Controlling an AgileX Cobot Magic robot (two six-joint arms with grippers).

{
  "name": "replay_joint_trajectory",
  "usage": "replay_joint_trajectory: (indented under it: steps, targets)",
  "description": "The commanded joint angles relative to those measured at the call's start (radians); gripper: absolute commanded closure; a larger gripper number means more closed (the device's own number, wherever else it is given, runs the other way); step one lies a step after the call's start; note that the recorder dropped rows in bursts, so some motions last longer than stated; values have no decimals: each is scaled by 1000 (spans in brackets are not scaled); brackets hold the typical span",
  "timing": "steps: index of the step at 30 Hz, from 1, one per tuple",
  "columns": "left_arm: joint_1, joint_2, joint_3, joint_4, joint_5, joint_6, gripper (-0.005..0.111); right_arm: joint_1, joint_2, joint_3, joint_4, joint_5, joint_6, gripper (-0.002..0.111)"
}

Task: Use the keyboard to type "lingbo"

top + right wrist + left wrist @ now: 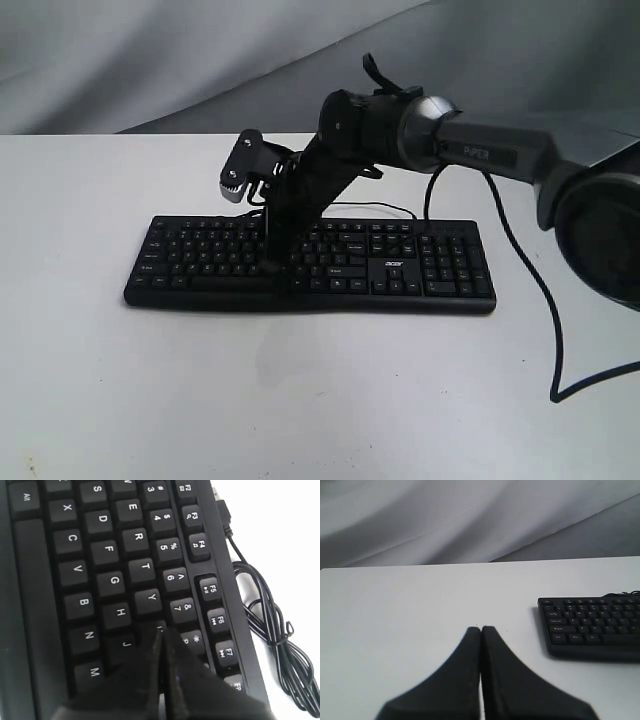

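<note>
The black keyboard [400, 265] lies across the middle of the white table [300, 400], acer logo towards its right. My right gripper [270, 265] reaches down from the right, shut, its tips low over the middle letter keys. In the right wrist view the keyboard [100, 555] fills the frame, and the shut right gripper [161, 629] rests its tips on the key just past Y, hiding most of that legend; J and M show beside the fingers. My left gripper [481, 628] is shut and empty over bare table, with the keyboard's end [595, 625] off to one side.
The keyboard's thin black cable [270, 625] lies bundled on the table behind the function row. A thicker arm cable [530, 280] hangs down to the table at the right. A grey cloth backdrop [150, 60] stands behind the table.
</note>
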Motion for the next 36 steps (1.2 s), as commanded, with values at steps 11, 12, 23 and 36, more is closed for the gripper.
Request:
replay_joint_trajectory:
  steps: [11,12,23,36]
  targets:
    - [2,-3,4,-8,-5,-4,106,-2,15,-12,-28,9,18,108]
    - [2,-3,4,-8,-5,-4,106,-5,15,-12,-28,9,18,108]
    - [2,-3,4,-8,-5,-4,106,-7,20,-12,-24,9,18,108]
    - [2,-3,4,-8,-5,-4,106,-8,13,-17,-21,23,16,108]
